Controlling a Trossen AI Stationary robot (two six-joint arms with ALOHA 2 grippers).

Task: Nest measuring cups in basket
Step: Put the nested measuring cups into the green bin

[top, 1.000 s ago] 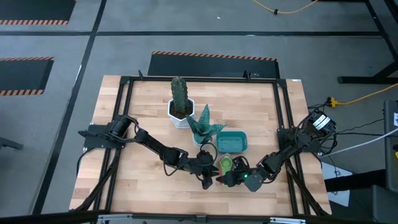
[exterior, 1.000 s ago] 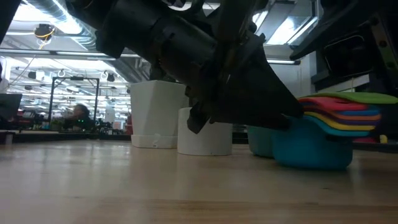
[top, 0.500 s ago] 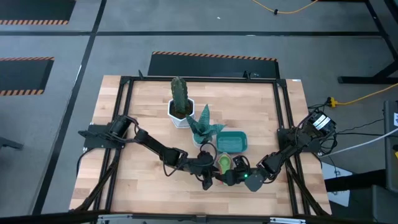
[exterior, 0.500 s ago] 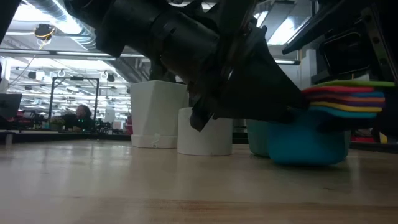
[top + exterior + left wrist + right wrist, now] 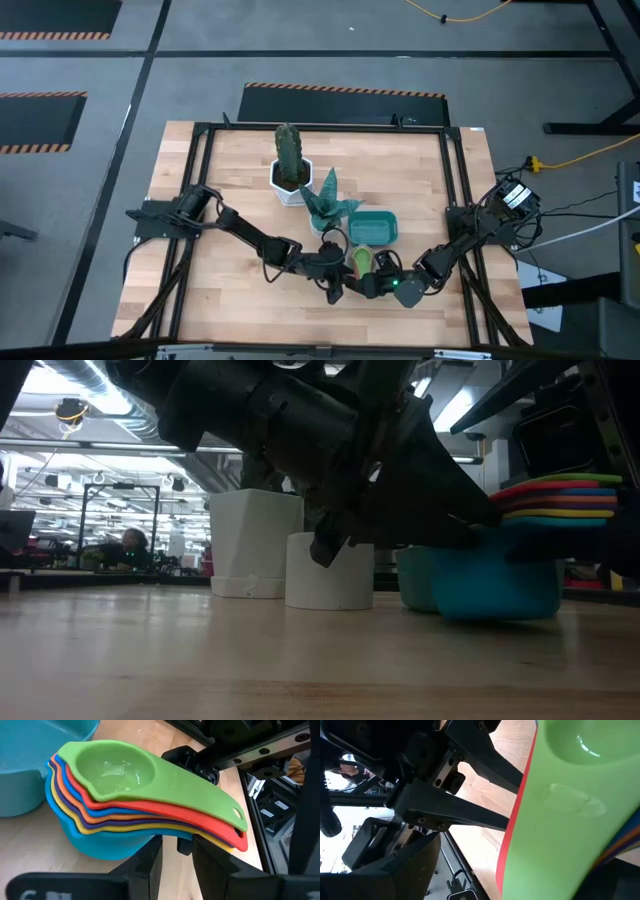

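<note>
- Gripping the flat handles of the nested measuring cups point(image 5: 145, 805) from below, the left end effector point(image 5: 177, 851) has its fingers closed on the stack.
- Hanging at the stack's other side, the right end effector point(image 5: 385, 283) has its fingers spread wide and grips nothing that shows.
- The cups are already nested, green on top and the big blue one at the bottom, held tilted slightly off the tabletop point(image 5: 420, 180) just beside the basket point(image 5: 372, 228).
- Judging by this, nesting is done; lifting the stack into the basket is left.
- The basket looks empty.
</note>
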